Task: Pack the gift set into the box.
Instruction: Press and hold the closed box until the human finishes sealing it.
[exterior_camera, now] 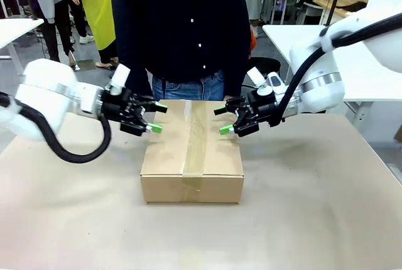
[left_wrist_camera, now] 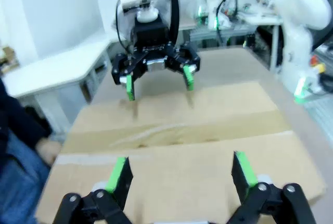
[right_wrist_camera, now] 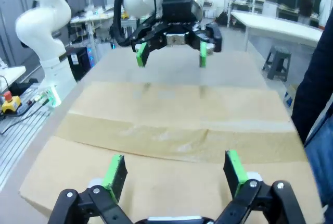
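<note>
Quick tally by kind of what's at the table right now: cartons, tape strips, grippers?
Cardboard box, flaps shut: 1
Tape strip along its top seam: 1
Grippers: 2, left gripper and right gripper, both open, one at each side of the box
Total: 4

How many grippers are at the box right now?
2. Left gripper hangs open over the box's left edge; right gripper hangs open over its right edge, facing each other.
</note>
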`<action>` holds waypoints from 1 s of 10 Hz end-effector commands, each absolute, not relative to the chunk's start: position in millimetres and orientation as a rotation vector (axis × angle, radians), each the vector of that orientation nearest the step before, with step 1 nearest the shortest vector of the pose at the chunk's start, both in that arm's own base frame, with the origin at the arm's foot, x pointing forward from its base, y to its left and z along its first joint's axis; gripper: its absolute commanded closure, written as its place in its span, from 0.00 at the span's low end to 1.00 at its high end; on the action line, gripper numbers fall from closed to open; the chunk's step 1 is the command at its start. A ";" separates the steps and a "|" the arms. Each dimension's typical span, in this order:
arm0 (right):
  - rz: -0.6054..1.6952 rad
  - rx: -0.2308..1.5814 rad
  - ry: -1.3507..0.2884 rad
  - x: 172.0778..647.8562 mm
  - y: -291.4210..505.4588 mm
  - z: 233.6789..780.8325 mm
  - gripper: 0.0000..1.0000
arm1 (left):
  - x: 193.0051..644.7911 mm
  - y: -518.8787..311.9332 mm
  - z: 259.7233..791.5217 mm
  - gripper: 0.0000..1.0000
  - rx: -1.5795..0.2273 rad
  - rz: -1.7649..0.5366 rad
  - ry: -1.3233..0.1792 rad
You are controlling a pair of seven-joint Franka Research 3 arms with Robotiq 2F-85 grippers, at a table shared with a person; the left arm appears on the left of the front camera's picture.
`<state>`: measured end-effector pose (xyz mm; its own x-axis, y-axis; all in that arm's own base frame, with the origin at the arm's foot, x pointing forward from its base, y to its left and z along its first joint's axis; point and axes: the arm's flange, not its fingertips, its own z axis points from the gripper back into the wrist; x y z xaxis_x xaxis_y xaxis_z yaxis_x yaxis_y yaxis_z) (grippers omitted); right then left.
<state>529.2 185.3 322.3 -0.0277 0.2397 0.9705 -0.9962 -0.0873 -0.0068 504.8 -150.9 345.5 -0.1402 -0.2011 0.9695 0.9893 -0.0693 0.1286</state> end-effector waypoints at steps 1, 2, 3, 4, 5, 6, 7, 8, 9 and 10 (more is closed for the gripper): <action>1.305 1.108 -1.235 484.2 135.9 361.0 0.00 | 456.1 -78.6 377.6 0.00 -1.133 -1.407 -1.348; 1.274 1.085 -1.342 462.0 103.5 374.6 0.00 | 437.8 -41.0 380.8 0.00 -1.115 -1.367 -1.457; 1.223 1.059 -1.469 440.2 66.5 382.0 0.00 | 421.4 -4.1 375.4 0.00 -1.116 -1.304 -1.563; 1.127 0.987 -1.598 419.0 28.5 382.4 0.00 | 405.0 30.7 363.5 0.00 -1.085 -1.207 -1.673; 1.016 0.907 -1.703 402.0 -4.6 376.8 0.00 | 390.5 59.6 346.5 0.00 -1.076 -1.133 -1.773; 0.928 0.858 -1.759 393.8 -26.3 365.7 0.00 | 383.7 80.6 328.0 0.00 -1.127 -1.086 -1.850; 0.850 0.784 -1.760 405.0 -29.7 355.6 0.00 | 394.3 84.8 315.8 0.00 -1.194 -1.010 -1.820; 0.979 0.925 -1.667 397.7 -21.6 381.4 0.00 | 387.0 80.8 400.6 0.00 -1.121 -1.087 -1.731; 0.979 0.925 -1.667 397.7 -21.6 381.4 0.00 | 387.0 80.8 400.6 0.00 -1.121 -1.087 -1.731; 0.979 0.925 -1.667 397.7 -21.6 381.4 0.00 | 387.0 80.8 400.6 0.00 -1.121 -1.087 -1.731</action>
